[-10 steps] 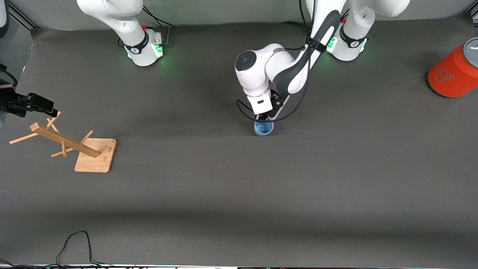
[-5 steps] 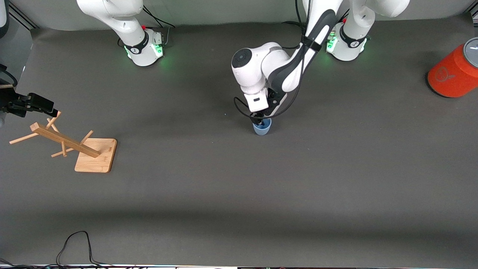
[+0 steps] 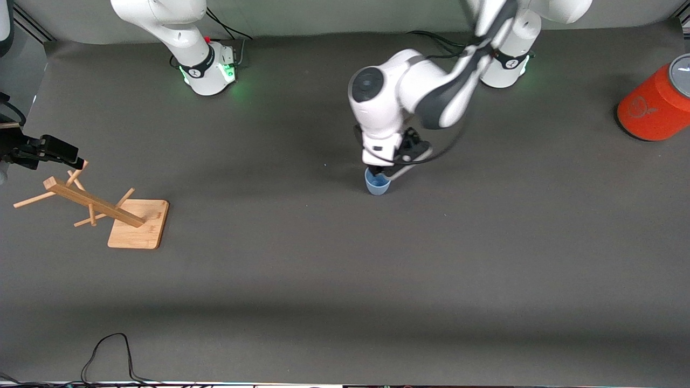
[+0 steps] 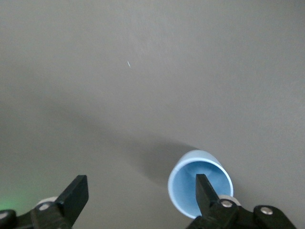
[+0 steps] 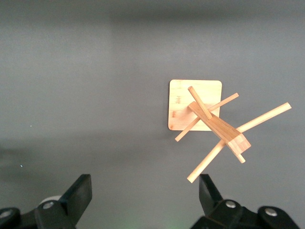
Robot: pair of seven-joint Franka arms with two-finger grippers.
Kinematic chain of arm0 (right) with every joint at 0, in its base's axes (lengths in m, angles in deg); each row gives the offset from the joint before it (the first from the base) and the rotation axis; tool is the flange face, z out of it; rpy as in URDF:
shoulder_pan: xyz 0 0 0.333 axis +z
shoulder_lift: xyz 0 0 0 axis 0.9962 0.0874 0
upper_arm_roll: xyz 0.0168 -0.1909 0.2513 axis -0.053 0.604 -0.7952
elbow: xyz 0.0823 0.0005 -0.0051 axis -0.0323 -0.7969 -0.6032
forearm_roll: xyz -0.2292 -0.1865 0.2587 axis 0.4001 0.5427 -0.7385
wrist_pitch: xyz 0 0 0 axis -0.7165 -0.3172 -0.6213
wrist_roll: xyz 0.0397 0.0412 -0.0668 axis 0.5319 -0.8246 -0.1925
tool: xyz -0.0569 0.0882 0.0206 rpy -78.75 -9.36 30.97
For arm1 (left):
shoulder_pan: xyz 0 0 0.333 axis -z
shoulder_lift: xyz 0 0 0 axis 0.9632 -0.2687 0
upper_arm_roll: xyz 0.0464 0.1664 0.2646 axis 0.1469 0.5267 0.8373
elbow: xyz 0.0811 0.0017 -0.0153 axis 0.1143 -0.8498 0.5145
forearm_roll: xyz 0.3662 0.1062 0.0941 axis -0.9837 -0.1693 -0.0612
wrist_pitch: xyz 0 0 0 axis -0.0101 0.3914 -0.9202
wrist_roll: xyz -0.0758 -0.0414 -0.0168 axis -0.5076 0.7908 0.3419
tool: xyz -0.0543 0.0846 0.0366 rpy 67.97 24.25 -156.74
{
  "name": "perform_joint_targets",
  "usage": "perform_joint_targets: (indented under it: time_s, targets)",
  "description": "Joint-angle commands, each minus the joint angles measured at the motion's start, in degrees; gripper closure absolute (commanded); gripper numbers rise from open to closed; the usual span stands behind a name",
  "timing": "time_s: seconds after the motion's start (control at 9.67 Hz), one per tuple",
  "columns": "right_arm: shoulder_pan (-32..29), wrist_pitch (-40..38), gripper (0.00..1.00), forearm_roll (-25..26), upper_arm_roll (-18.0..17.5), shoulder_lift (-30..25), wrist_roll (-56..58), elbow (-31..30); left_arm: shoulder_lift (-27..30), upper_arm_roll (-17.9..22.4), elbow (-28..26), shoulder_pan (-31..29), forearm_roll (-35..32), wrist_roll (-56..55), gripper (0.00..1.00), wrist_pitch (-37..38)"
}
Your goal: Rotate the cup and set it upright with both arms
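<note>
The light-blue cup (image 3: 377,184) stands upright, mouth up, on the dark table mat near the middle. My left gripper (image 3: 386,172) hangs just above it with its jaws wide open. In the left wrist view the cup (image 4: 187,190) sits under one finger (image 4: 204,188), while the other finger (image 4: 76,193) is over bare mat, so the left gripper (image 4: 140,183) holds nothing. My right gripper (image 3: 70,156) waits over the wooden rack at the right arm's end, open and empty; its own view (image 5: 144,183) shows both fingers spread.
A wooden peg rack (image 3: 91,202) on a square base (image 3: 137,223) lies below the right gripper; it also shows in the right wrist view (image 5: 214,121). A large orange cylinder with grey lid (image 3: 655,105) lies at the left arm's end. A black cable (image 3: 108,350) loops at the near edge.
The left arm's wrist has lifted and turned over the cup, and its elbow has swung toward its own base. The cup stays upright in nearly the same spot. The right arm has not moved.
</note>
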Motion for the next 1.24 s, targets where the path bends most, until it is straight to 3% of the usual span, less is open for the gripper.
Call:
perform_joint_targets:
  time_s: [0.0,0.41,0.62,1.14]
  targets:
    - [0.17,0.49,0.0,0.63,0.13,0.15,0.56,0.59,4.56,-0.36,5.74,-7.83,5.12,17.21,0.0,9.1]
    - [0.17,1.63,0.0,0.54,0.04,0.24,0.73,0.59,14.75,-0.1,6.21,-25.23,10.67,46.13,0.0,17.47]
    - [0.17,2.77,0.0,0.54,0.13,0.15,0.82,0.33,17.66,-0.01,6.12,-30.61,10.6,53.9,0.0,19.68]
    - [0.17,3.04,0.0,0.45,0.22,0.24,0.64,0.59,22.24,4.56,5.33,-33.62,8.24,65.28,0.0,24.16]
